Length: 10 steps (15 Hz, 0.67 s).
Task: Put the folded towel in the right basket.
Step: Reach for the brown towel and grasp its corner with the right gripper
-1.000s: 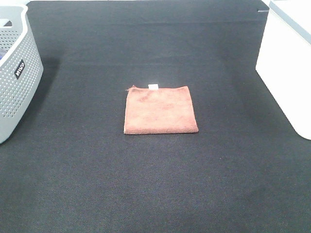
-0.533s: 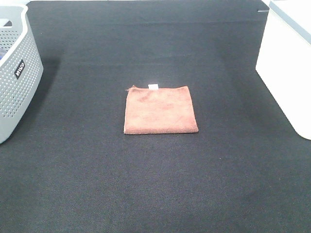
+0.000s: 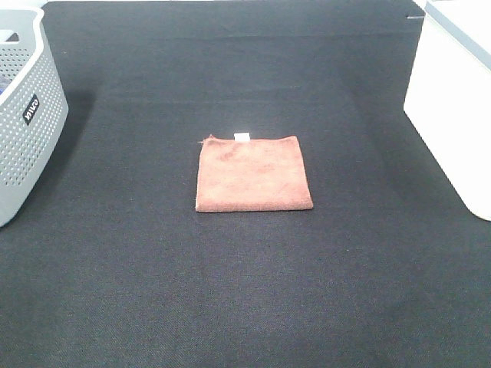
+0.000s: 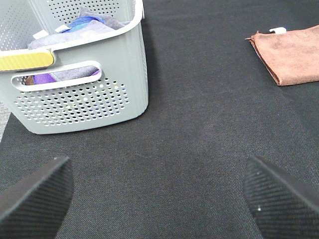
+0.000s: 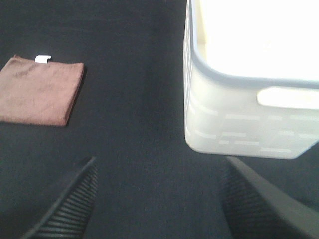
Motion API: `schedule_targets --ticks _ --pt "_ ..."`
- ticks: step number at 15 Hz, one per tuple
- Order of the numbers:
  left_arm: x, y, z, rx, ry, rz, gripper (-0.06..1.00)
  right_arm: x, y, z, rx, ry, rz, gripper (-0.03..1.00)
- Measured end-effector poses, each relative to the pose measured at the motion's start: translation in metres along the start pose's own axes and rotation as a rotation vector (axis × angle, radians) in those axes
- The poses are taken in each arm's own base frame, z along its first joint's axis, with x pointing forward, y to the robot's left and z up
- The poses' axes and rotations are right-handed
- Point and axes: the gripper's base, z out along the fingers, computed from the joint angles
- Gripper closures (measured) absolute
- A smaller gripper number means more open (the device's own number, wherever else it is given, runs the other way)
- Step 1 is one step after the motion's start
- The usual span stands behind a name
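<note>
Lying on the mat: folded towel (image 3: 253,174), rust-brown, flat and square, near the middle of the black mat (image 3: 230,307), edges roughly in line with the mat's.
White tag (image 3: 242,137): small, sticking out from the towel's far edge, close to the middle of that edge.
Towel's contact: none with either gripper or either basket; bare mat on every side.
Right basket (image 3: 453,115): bright white, rounded at the corners, at the right edge of the mat and well apart from the towel; cut off by the frame in the high view.
Basket wall, right wrist view: faint brick-like bars, one long handle slot (image 5: 289,97) under the rim; inside washed out by glare, contents impossible to tell.
Right gripper (image 5: 164,204): jaws wide apart, nothing between them, held above bare mat with the towel off to one side and the white basket to the other.
Left gripper (image 4: 158,199): jaws likewise spread wide and empty, over bare mat near the grey basket, towel well off at the far side.
Grey basket (image 3: 27,130): dot-perforated, at the left edge of the mat, black label (image 3: 30,109) on its wall.
Inside the grey basket: crumpled cloths (image 4: 79,25) in grey, blue and purple; yellow strip (image 4: 25,59) on the near rim.
</note>
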Motion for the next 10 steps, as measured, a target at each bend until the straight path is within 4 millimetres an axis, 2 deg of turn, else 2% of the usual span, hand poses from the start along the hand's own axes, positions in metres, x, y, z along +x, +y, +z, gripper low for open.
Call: schedule_targets --ticks 4,5,8,10 --pt "0.0 0.0 0.0 0.0 0.0 0.0 0.07 -0.073 -0.006 0.048 -0.007 0.084 0.008 0.31" --pt "0.0 0.0 0.0 0.0 0.0 0.0 0.07 -0.101 -0.008 0.067 -0.019 0.087 0.021 0.31" --pt "0.0 0.0 0.0 0.0 0.0 0.0 0.07 -0.143 -0.006 0.107 -0.082 0.11 0.08 0.31" --pt "0.0 0.0 0.0 0.0 0.0 0.0 0.07 -0.158 -0.005 0.133 -0.123 0.179 0.087 0.31"
